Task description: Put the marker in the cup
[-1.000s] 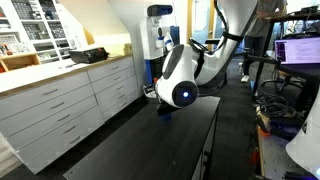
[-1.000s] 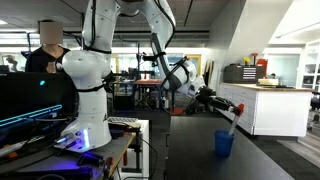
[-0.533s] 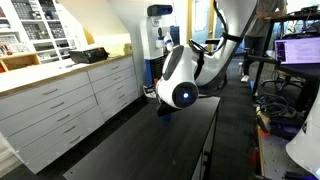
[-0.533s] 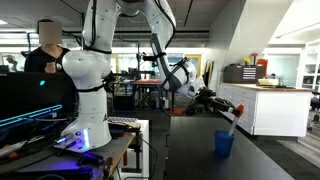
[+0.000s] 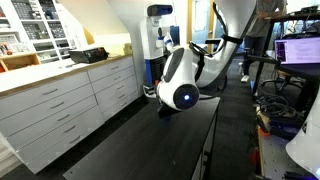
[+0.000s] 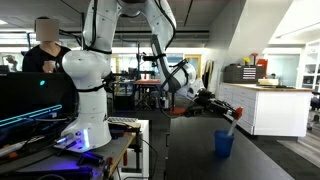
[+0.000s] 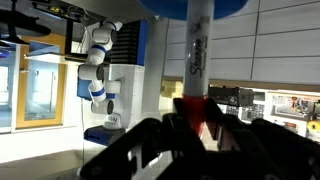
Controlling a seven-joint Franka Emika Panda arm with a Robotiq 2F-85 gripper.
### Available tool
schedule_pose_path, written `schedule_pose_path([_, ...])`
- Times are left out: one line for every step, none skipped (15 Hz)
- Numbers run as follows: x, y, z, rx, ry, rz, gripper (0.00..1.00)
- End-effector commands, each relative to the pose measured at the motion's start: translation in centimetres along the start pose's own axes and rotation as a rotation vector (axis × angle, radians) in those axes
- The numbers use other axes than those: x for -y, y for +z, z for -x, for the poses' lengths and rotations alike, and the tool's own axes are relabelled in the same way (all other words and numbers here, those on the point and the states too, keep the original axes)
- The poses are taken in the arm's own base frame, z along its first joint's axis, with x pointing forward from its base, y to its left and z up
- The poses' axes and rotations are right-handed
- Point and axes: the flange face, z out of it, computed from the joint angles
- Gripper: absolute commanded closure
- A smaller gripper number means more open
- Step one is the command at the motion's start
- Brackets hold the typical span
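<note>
Wrist view: the gripper [image 7: 195,128] is pinching the marker [image 7: 197,55] by its red-orange portion, with dark fingers [image 7: 158,138] pressing in on either side. The whitish, lettered end is pointing straight away from the gripper into the blue cup [image 7: 190,6]. In an exterior view the cup [image 6: 224,144] is standing on the dark worktop [image 6: 195,152] directly below the gripper [image 6: 232,109]. The marker [image 6: 235,121] is reaching down into its mouth; the tip is inside.

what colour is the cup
Blue; the cup shows best in an exterior view.
</note>
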Motion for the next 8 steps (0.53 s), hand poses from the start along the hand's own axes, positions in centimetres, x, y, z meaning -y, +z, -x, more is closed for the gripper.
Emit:
schedule_pose_path([-0.9, -0.4, 0.0, 0.002, 0.031, -0.003, 0.94])
schedule_pose_path([-1.0, -0.4, 0.1, 0.005, 0.033, -0.003, 0.94])
schedule_pose_path([-1.1, -0.4, 0.4, 0.009, 0.035, -0.002, 0.94])
schedule_pose_path([-1.2, -0.5, 0.6, 0.012, 0.039, -0.002, 0.94])
schedule_pose_path([-0.6, -0.7, -0.4, 0.018, 0.032, 0.002, 0.94])
schedule_pose_path([-0.6, -0.7, -0.3, 0.021, 0.034, 0.003, 0.94])
schedule_pose_path([-0.4, -0.8, -0.3, 0.020, 0.034, 0.001, 0.94])
schedule_pose_path([-0.3, -0.9, -0.2, 0.021, 0.033, -0.002, 0.94])
